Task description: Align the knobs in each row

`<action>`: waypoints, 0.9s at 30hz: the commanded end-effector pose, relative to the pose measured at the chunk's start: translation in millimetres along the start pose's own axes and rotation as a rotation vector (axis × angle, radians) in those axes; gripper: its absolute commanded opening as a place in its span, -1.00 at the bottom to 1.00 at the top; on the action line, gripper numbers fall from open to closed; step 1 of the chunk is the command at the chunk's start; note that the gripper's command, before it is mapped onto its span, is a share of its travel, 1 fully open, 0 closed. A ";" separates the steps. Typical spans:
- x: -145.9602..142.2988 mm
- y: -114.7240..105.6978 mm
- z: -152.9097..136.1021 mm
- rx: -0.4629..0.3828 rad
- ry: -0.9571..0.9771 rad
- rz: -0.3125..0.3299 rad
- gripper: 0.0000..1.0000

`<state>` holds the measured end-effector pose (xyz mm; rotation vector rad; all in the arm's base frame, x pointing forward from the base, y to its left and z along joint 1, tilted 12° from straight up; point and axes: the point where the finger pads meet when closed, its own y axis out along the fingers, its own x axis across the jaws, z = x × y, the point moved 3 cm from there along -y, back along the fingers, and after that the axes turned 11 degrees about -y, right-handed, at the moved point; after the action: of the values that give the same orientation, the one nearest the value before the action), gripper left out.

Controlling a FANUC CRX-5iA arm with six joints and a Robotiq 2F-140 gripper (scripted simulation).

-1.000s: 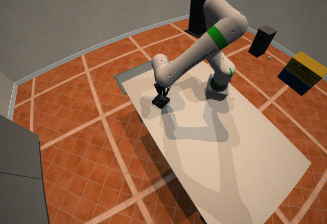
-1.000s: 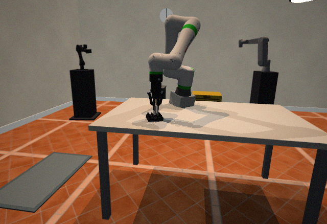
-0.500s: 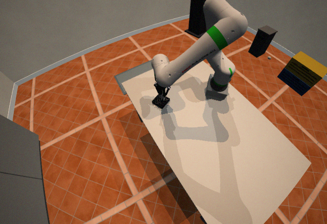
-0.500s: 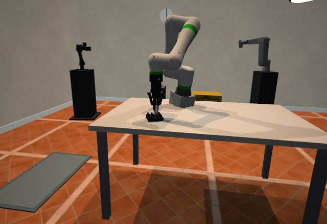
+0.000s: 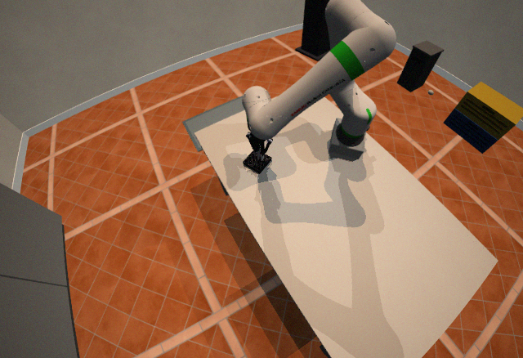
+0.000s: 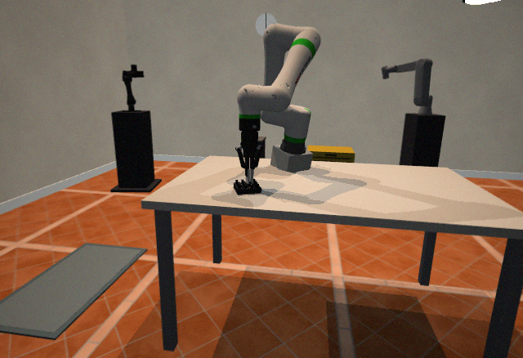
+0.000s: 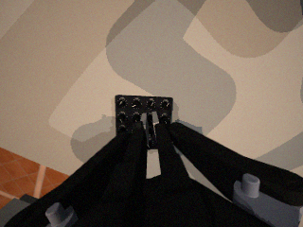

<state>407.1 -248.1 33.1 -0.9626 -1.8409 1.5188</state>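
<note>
Knob box (image 7: 144, 110) on table (image 6: 380, 194), tool (image 7: 151, 127) clamped narrowly around one knob (image 7: 151, 116).
</note>
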 end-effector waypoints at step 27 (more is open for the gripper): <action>-0.2 -0.1 0.0 0.000 0.417 0.000 -0.90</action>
<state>407.0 -248.3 33.0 -1.1447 -1.5964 1.2510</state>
